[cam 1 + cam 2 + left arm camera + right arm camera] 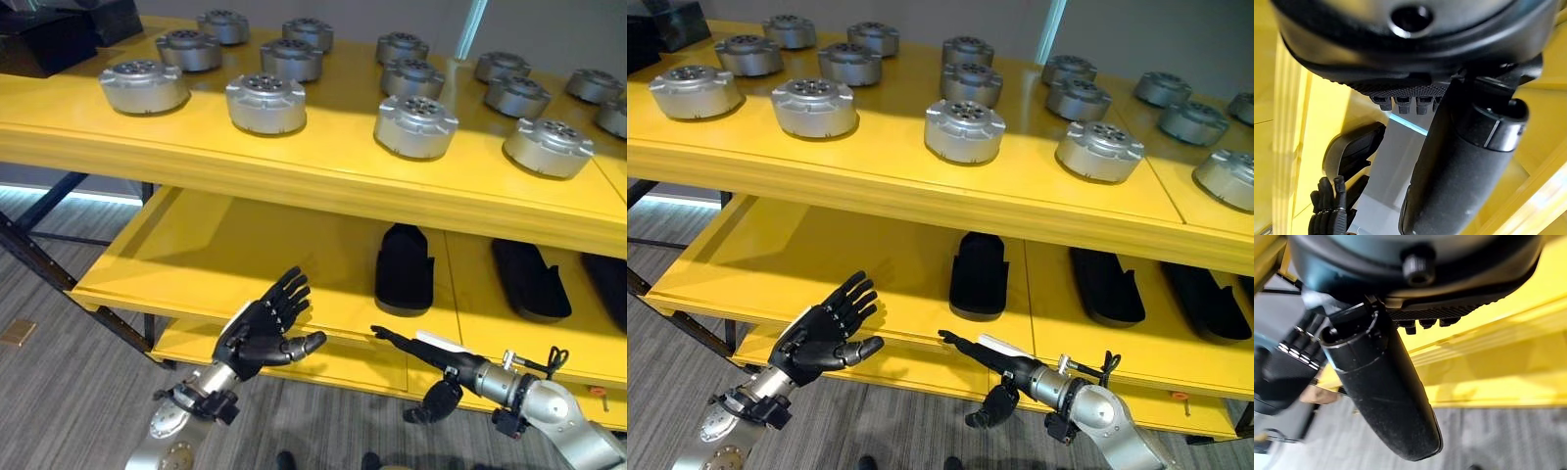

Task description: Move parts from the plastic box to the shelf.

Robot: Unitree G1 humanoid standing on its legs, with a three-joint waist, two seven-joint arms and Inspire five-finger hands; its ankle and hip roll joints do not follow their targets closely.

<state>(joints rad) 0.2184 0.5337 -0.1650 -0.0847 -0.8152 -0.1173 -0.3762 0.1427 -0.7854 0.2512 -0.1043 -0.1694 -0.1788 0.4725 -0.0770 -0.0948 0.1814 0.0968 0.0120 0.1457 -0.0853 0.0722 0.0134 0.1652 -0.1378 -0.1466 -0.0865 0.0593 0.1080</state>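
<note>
Parts (265,102) stand in rows on the yellow shelf (323,166) in the left eye view, while the right eye view shows the left hand (823,338) and right hand (994,358) empty, fingers straight, below it, so I judge the next move is fetching another from the box.

yellow shelf (294,162), silver parts (415,125), grey striped floor (59,372)
</note>
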